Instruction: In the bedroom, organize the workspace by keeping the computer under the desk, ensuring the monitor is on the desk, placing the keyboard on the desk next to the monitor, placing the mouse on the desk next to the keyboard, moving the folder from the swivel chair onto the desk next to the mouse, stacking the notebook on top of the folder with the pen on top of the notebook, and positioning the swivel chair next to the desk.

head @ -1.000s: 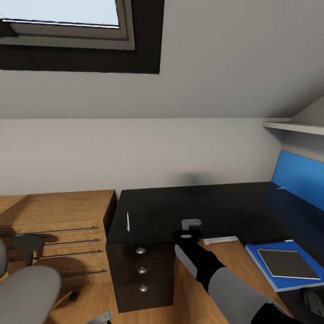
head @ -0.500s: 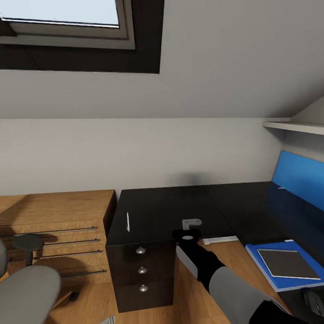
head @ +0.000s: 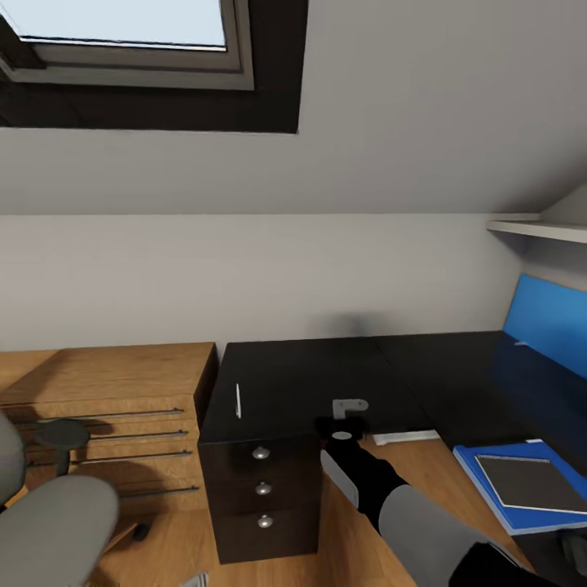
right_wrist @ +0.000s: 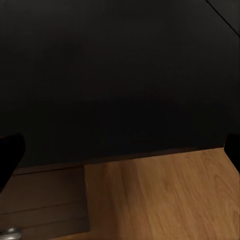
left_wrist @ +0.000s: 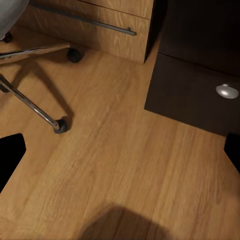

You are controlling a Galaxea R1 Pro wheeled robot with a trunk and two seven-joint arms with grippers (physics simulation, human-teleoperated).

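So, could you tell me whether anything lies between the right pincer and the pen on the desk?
Nothing visible does: bare black desk top separates the right pincer from the pen, which lies near the desk's edge beside the wooden dresser.

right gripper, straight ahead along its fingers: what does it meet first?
Probably the glossy black desk top: the right gripper points at it from just past the near edge, with nothing visible between. Depth is unclear.
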